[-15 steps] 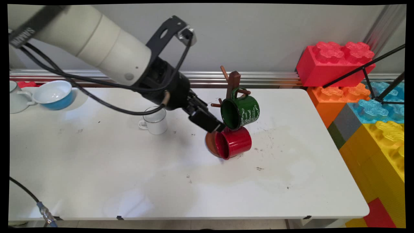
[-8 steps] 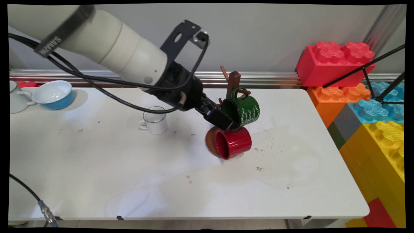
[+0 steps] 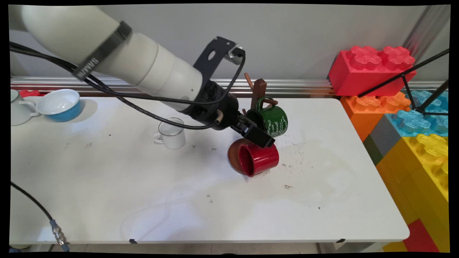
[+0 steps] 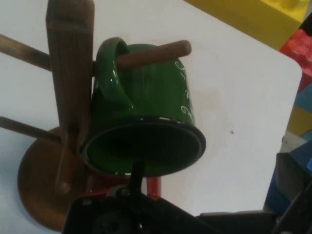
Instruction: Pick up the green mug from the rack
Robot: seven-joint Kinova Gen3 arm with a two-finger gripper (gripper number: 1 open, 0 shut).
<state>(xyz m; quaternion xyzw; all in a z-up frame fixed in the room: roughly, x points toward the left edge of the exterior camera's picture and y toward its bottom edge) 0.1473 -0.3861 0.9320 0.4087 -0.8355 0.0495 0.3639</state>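
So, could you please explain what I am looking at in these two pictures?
The machine is a white robot arm ending in a black gripper, its "hand". The wide picture comes from a fixed camera looking down across a white table. The close picture comes from a camera on the hand itself, looking along the gripper.

On the table stands a wooden mug tree. A green mug hangs from one peg by its handle, and a red mug sits sideways low by the base. Further left are a white mug and a blue bowl. Big toy bricks are stacked on the right.

The gripper is right at the green mug's rim. It is open and does not grip it.
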